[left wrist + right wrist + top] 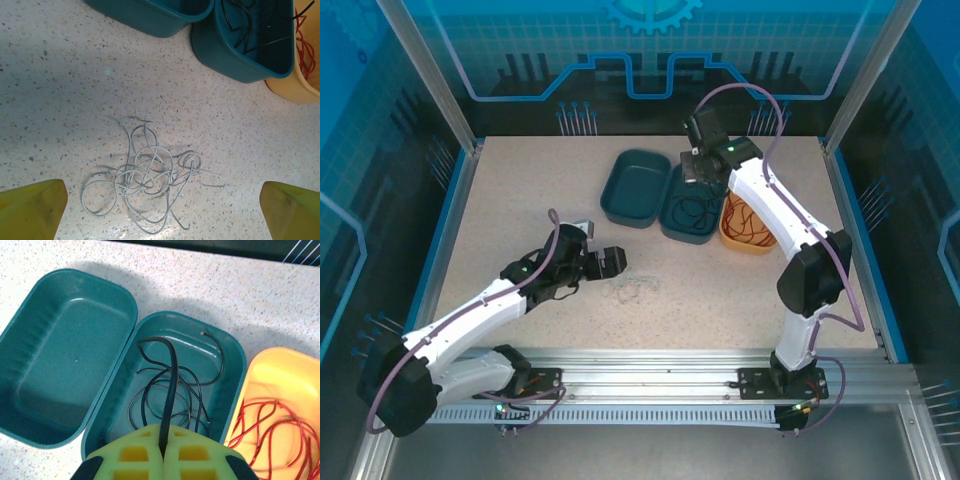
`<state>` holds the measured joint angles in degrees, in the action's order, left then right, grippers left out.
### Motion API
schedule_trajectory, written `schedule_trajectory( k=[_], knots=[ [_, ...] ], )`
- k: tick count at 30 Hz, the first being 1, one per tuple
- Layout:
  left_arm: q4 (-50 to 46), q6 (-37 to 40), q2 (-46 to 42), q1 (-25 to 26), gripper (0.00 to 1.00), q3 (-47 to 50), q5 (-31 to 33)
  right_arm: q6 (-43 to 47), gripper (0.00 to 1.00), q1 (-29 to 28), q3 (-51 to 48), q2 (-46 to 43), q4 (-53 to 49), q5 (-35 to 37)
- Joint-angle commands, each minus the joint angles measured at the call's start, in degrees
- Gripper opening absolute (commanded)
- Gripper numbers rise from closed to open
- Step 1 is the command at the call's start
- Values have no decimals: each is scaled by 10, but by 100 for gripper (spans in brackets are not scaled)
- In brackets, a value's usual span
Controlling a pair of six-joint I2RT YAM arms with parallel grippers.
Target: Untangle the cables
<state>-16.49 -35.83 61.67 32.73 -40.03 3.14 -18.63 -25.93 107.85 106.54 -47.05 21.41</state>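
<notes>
Black cable [172,382], one, pinched in right claw [163,434]; left claw [162,200] gapes near one white cable [150,170].

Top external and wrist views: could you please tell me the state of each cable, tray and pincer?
white cable, tangled heap on the table
black cable, in the middle tray, one strand pinched
red cable, loose in the yellow tray
left teal tray, empty
left pincer, open
right pincer, shut on the black cable
</notes>
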Motion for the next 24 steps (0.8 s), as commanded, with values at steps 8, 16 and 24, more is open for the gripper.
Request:
schedule_trajectory(
  k=[8, 16, 24],
  knots=[
    [-10, 13, -14, -18, 99, -6, 12, 57, 0, 11, 9, 45, 47, 36],
    [-13, 9, -15, -23, 99, -4, 11, 70, 0, -13, -52, 62, 82, 37],
    [-12, 9, -9, -26, 99, -9, 8, 60, 0, -36, -100, 75, 87, 36]
  ],
)
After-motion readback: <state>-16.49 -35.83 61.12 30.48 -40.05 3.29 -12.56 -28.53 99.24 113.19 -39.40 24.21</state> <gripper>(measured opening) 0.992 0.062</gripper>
